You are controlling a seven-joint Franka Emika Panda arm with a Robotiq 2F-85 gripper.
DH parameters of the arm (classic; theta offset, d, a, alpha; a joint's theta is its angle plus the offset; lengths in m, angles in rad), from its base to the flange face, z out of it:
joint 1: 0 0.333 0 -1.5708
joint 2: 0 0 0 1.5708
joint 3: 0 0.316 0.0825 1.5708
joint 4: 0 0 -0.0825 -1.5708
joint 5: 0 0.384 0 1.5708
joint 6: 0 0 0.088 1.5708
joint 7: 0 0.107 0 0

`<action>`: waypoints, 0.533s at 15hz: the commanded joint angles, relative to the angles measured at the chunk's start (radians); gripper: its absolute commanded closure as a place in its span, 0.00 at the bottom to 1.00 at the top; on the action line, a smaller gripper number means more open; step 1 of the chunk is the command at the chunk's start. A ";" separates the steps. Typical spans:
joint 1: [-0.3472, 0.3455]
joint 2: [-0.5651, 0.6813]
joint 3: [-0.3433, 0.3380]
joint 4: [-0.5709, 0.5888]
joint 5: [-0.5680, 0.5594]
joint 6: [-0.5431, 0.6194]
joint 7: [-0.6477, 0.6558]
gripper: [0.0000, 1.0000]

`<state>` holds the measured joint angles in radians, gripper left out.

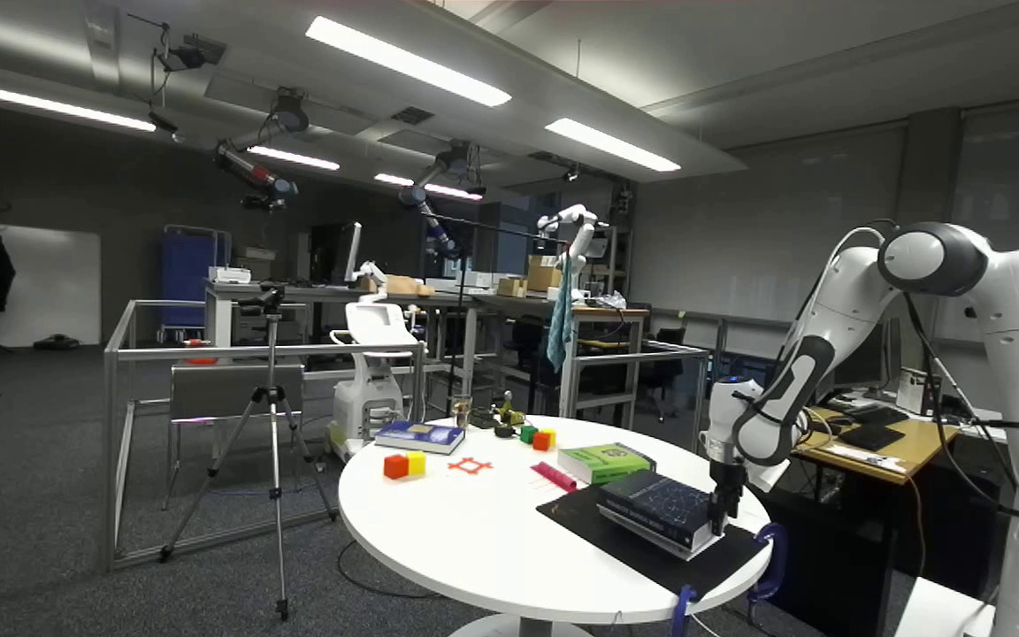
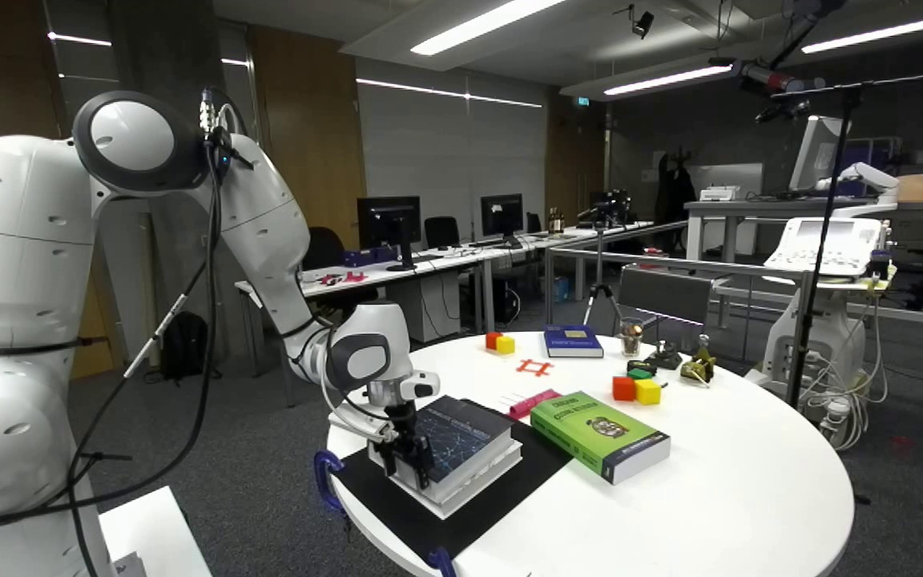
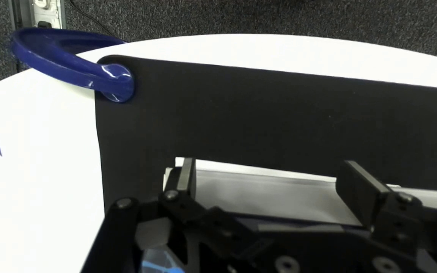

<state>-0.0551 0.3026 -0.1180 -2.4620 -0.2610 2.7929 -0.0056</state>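
A thick dark blue book with a light line pattern on its cover lies on top of another book with white edges. Both rest on a black mat near the rim of the round white table. My gripper points down at the stack's side, by the table edge. Its fingers stand wide apart. Between them the wrist view shows a pale side of the stack, with a white edge below it. Whether the fingertips touch the books I cannot tell. The gripper's body hides most of the top cover in the wrist view.
Blue clamps grip the mat at the table edge. A green book lies close to the stack, beside a pink piece. Farther off are a blue book, red blocks, yellow blocks and a glass.
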 commanded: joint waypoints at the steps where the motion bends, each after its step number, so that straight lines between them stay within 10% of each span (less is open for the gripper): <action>1: -0.012 0.012 0.004 0.018 0.027 0.034 -0.039 0.00; 8: 0.039 0.018 -0.042 0.023 0.005 0.035 0.114 0.00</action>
<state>-0.0469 0.3035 -0.1269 -2.4610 -0.2565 2.7929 0.0461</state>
